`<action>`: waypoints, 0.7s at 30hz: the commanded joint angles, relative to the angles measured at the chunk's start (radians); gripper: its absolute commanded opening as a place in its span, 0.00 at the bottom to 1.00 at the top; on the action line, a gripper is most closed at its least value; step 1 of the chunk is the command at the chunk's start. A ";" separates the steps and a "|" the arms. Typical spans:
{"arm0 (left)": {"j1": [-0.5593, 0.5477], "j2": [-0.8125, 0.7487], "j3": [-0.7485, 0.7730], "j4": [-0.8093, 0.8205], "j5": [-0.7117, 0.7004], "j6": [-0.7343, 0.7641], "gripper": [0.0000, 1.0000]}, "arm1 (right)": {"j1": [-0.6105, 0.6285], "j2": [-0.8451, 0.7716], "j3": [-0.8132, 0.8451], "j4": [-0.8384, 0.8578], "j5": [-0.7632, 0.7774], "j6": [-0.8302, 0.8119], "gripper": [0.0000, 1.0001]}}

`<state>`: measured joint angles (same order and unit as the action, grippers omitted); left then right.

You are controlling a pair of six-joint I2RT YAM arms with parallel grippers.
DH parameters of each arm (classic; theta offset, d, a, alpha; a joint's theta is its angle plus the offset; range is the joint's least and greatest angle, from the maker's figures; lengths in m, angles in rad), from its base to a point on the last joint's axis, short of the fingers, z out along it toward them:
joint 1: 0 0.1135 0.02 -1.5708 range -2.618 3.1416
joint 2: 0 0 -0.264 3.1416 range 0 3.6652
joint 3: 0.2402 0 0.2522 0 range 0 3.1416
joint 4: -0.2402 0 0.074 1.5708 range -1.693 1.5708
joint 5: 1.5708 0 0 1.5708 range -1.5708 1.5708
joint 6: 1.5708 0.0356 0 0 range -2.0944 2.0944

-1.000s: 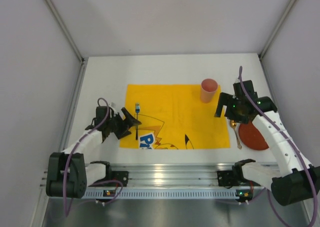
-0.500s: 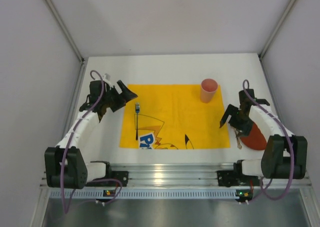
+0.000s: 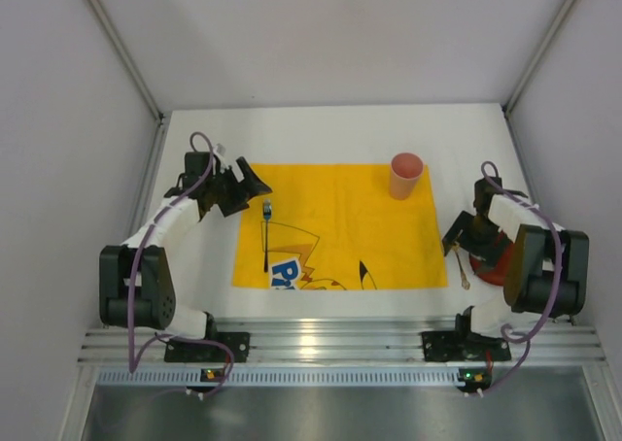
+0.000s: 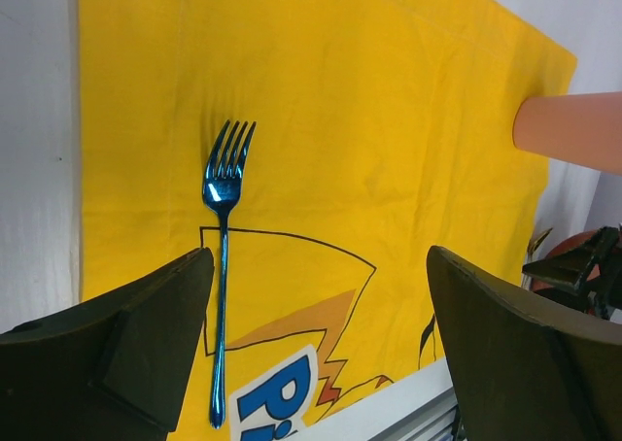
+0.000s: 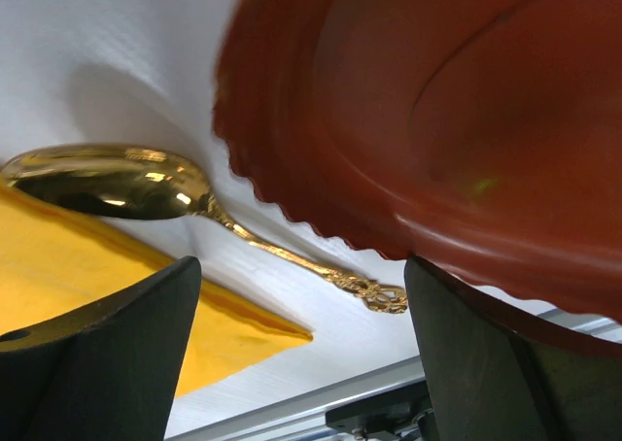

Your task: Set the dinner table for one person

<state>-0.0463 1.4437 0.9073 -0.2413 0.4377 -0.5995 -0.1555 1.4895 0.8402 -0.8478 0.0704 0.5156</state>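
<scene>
While the top camera gave the whole layout, it hid the detail around the right gripper (image 3: 459, 235) under that arm. Only the right wrist view showed the red plate (image 5: 437, 120) with its scalloped rim looming right in front of the gripper (image 5: 301, 266), and the gold spoon (image 5: 107, 179) lying just past the fingertips, bowl toward the left finger. The left wrist view was the only one where the blue fork (image 4: 222, 266) was sharp, tines pointing away from the gripper (image 4: 316, 256).

Left gripper (image 3: 243, 184) was wide open, holding nothing and hovering over the edge of the yellow cloth (image 3: 340, 218), fork lying ahead of it nearer its left finger. Right gripper's jaws were spread wide too, nothing clamped. I couldn't tell if its right finger touched the plate rim.

The white counter (image 3: 321, 135) being set sat under both grippers and carried everything, with its aluminium rail (image 3: 311, 339) on the near side by the arm bases.

Containers: the pink cup (image 3: 405, 175) stood upright on the cloth's far corner, across the cloth from the left gripper and beyond the right one. The plate (image 3: 489, 268) sat on bare counter beside the cloth, and the spoon (image 3: 461, 266) lay between plate and cloth, not in the plate.
</scene>
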 commanded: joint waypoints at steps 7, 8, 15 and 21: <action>0.011 0.046 0.097 -0.013 0.026 0.050 0.95 | -0.021 0.170 0.048 0.130 0.028 -0.022 0.67; 0.011 0.049 0.099 -0.015 0.024 0.050 0.95 | -0.021 0.179 0.051 0.133 0.026 -0.022 0.57; 0.013 0.066 0.100 -0.015 0.022 0.041 0.95 | -0.003 0.232 0.068 0.142 0.042 -0.038 0.41; 0.013 0.067 0.088 -0.006 0.024 0.026 0.94 | -0.003 0.284 0.092 0.145 0.055 -0.058 0.26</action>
<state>-0.0399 1.5105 0.9749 -0.2623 0.4522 -0.5732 -0.1638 1.6810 0.9588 -0.8791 0.0402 0.4622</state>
